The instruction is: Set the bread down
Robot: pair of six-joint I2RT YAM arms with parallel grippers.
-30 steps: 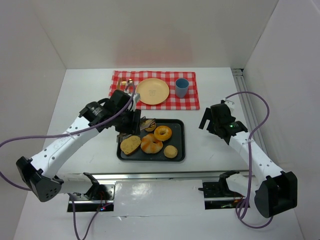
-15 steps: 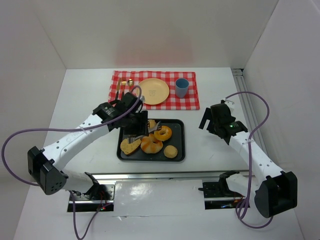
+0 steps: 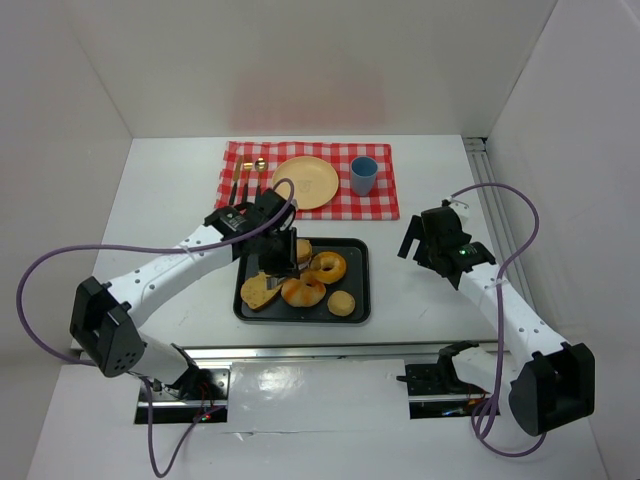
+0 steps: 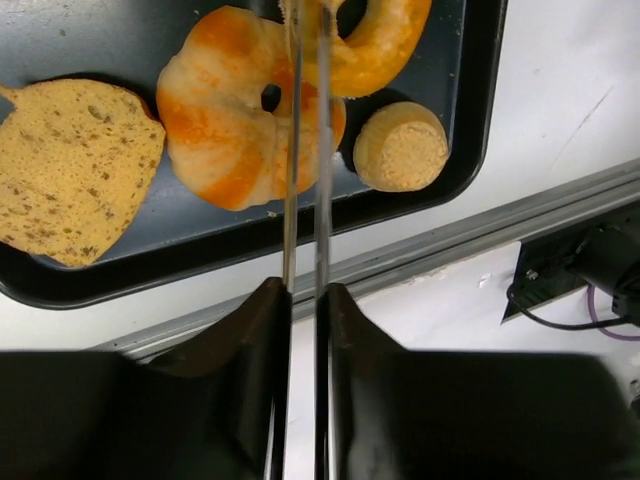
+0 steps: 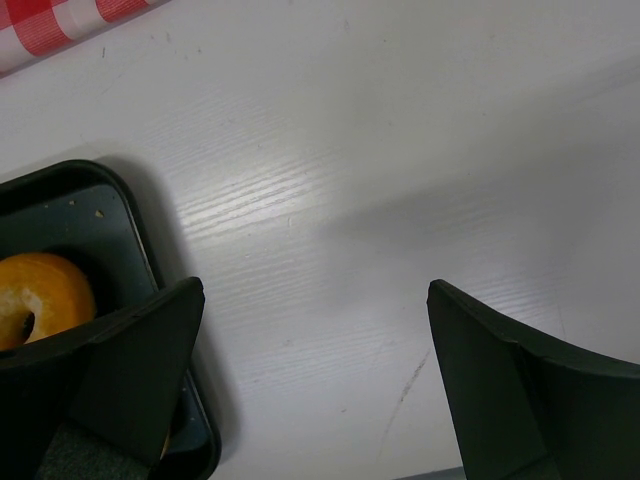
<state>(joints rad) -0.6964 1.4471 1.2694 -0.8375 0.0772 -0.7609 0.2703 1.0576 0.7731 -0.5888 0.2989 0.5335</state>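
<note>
table [image 3: 170, 200]: white, walled on three sides, carries everything below.
left arm [image 3: 160, 270]: reaches in from the near left, its wrist over the tray's left half.
right arm [image 3: 500, 300]: bent over the bare table to the right of the tray.
checked cloth [image 3: 375, 205]: red and white, at the far side, just behind the tray.
tray [image 3: 358, 300]: black, holds all the bread.
plate [image 3: 305, 183]: yellow, on the cloth, apart from the tray.
left gripper [image 4: 303, 295]: clenched on the tongs, hanging above the tray's middle.
right gripper [image 5: 315, 330]: fingers spread wide, nothing between them.
tongs [image 4: 292, 180]: two thin metal blades, almost parallel, crossing the twisted roll; the tips leave the wrist view over the ring bagel, so their grasp cannot be told.
seeded slice [image 4: 75, 165]: flat, at the tray's left end.
twisted roll [image 4: 235, 130]: orange-glazed, mid-tray, touching the ring bagel.
ring bagel [image 4: 390, 40]: behind the roll.
cup [image 3: 363, 175]: blue, upright, right of the plate.
small bun [image 4: 403, 147]: round, near the tray's right corner.
</note>
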